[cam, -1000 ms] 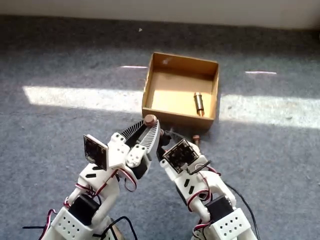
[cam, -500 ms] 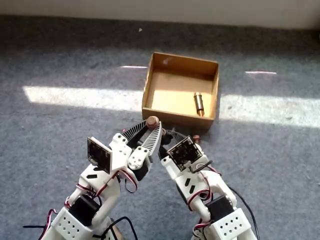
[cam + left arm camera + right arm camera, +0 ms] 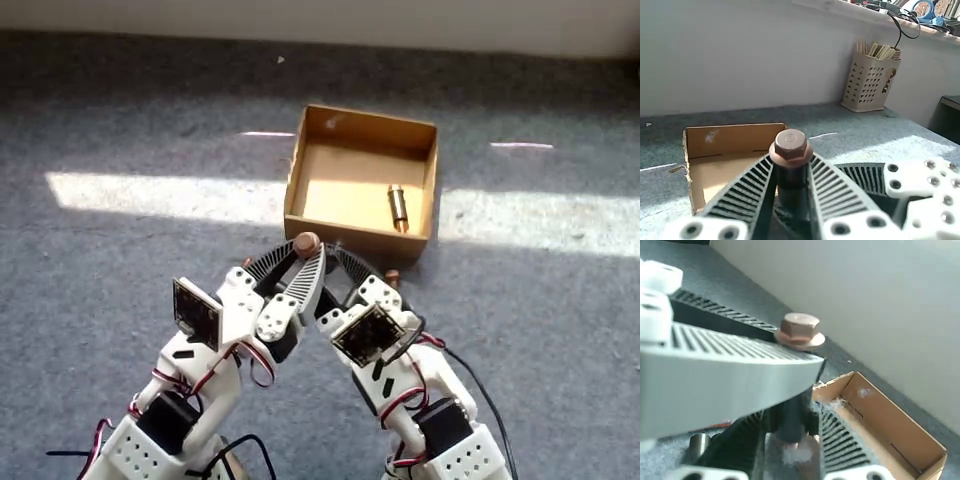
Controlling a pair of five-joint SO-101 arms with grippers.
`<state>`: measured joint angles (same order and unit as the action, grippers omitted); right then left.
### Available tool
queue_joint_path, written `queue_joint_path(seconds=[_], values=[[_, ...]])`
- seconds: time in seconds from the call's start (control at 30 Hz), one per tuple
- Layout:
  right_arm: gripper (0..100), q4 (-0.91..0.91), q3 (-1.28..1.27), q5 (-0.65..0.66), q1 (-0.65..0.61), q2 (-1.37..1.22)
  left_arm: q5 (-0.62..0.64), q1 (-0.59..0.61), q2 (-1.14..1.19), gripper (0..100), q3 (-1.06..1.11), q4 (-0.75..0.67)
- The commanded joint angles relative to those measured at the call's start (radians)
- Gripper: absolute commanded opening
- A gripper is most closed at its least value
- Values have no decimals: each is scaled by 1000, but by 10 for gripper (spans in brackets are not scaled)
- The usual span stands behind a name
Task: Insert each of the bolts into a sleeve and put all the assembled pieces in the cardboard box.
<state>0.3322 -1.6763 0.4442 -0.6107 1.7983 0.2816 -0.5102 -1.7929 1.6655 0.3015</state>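
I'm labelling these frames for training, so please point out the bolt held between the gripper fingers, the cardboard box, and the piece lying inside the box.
bolt (image 3: 790, 145), left wrist view, on its hex head.
cardboard box (image 3: 370, 135), high view, on its far wall.
piece (image 3: 398, 207), high view, on the middle of its body.

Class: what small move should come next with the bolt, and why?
Probably draw the right tool clear. The left tool is shut on the upright bolt, whose dark sleeve looks fully seated, and the cardboard box lies just ahead for the drop.
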Motion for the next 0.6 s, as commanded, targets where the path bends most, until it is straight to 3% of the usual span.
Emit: queue_joint_path(seconds=[0.0,0.2,0.4,0.57], values=[[5,-76,-101,21,-13,41,-12,-1,-24,6,-24,8],[5,-125,-94,23,38,41,-18,2,-24,9,-12,9],[5,-154,-102,20,59,41,-49,2,-24,124,-13,64],[5,-150,-102,18,61,41,-52,2,-25,119,-13,71]])
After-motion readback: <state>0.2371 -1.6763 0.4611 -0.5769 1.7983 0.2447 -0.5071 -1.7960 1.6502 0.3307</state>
